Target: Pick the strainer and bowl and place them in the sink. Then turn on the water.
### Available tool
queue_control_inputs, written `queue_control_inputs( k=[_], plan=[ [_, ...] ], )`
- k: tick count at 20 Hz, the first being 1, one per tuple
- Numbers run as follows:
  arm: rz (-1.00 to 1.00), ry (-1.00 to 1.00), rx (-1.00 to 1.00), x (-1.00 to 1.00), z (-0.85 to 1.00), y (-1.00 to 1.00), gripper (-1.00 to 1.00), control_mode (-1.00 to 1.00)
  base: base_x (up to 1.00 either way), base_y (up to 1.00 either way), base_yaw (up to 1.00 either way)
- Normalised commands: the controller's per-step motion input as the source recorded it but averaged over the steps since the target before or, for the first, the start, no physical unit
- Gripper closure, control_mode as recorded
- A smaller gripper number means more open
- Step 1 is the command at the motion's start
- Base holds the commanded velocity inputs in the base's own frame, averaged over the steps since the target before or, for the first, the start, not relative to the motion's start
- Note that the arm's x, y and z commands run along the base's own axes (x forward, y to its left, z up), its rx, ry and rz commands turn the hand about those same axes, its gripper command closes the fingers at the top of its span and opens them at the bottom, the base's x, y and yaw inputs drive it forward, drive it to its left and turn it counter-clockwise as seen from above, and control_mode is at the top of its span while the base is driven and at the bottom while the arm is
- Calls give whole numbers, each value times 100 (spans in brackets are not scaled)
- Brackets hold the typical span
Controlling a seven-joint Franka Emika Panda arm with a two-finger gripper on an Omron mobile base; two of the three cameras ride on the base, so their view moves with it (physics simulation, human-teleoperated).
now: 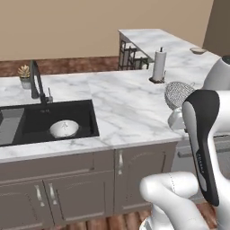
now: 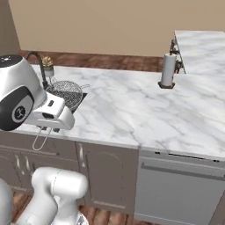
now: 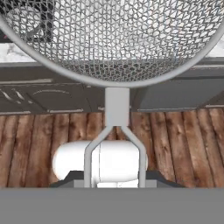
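Observation:
My gripper point(image 2: 48, 124) is shut on the thin wire handle of the strainer point(image 2: 67, 94), a round silver mesh dome held in the air above the counter's front edge, to the right of the sink point(image 1: 85, 117). In the hand view the strainer mesh point(image 3: 113, 39) spreads across the top and its handle point(image 3: 117, 131) runs down toward the fingers. From the left base view the strainer point(image 1: 179, 93) shows beside my forearm. The tan bowl point(image 1: 198, 50) sits far off on the back right counter. The dark faucet point(image 1: 36, 81) stands behind the basin, with no water visible.
A white bowl lies in the black basin beside a grey ribbed tray point(image 1: 9, 126). A paper towel roll point(image 1: 159, 65) stands at the counter's inner corner. A small potted plant point(image 1: 24, 76) sits by the faucet. A dishwasher front point(image 2: 176, 184) is below the right counter.

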Motion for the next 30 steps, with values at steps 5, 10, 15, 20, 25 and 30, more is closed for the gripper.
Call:
queue_control_inputs(
  k=[5,10,15,20,25,30],
  plan=[
    [0,0,0,0,0,0,100,100,0,96,0],
    [0,0,0,0,0,0,100,100,0,90,0],
    [0,0,0,0,0,0,100,100,1,87,0],
    [0,0,0,0,0,0,100,100,7,86,-1],
    [0,0,0,0,0,0,100,100,10,40,0],
    [0,0,0,0,0,0,100,100,11,-4,0]
  ],
)
